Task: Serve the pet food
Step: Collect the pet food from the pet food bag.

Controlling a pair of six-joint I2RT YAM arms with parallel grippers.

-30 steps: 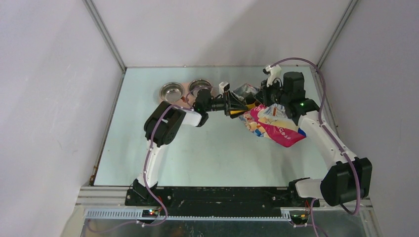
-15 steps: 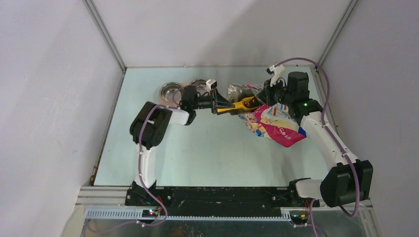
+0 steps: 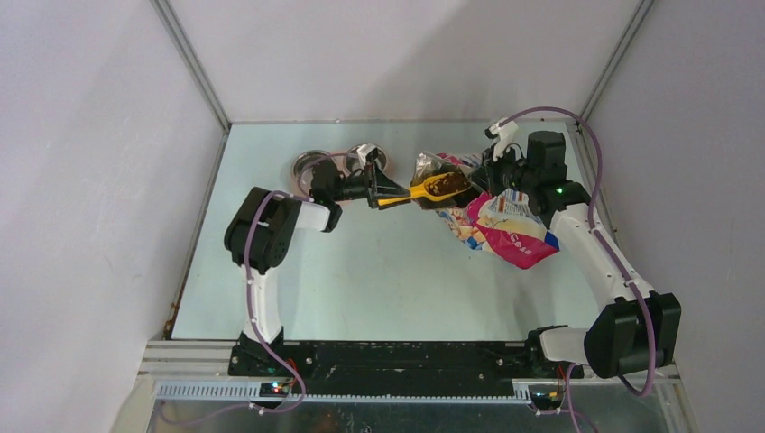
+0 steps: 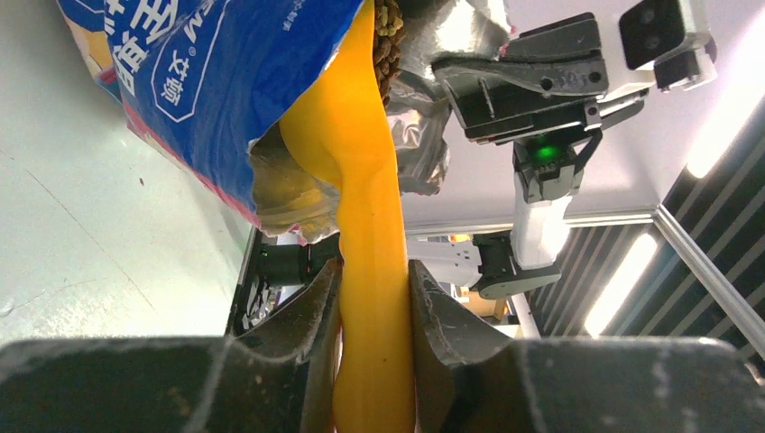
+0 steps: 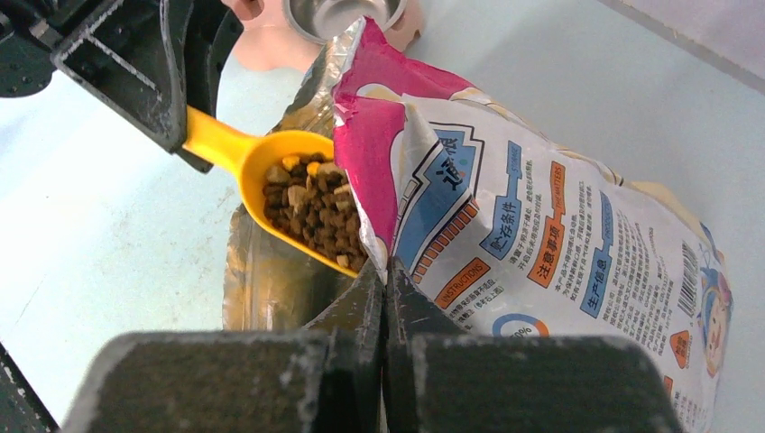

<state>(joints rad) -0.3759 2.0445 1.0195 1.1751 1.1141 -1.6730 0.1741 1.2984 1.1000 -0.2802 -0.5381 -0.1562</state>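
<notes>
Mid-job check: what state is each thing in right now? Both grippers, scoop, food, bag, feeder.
left gripper, shut on the yellow scoop's handle.
right gripper, shut on the cat food bag's top edge.
yellow scoop, loaded, bowl at the bag's mouth.
kibble, heaped in the scoop.
cat food bag, open, lying on its side, mouth held up.
pink feeder, upright; no kibble visible in the part that shows.
</notes>
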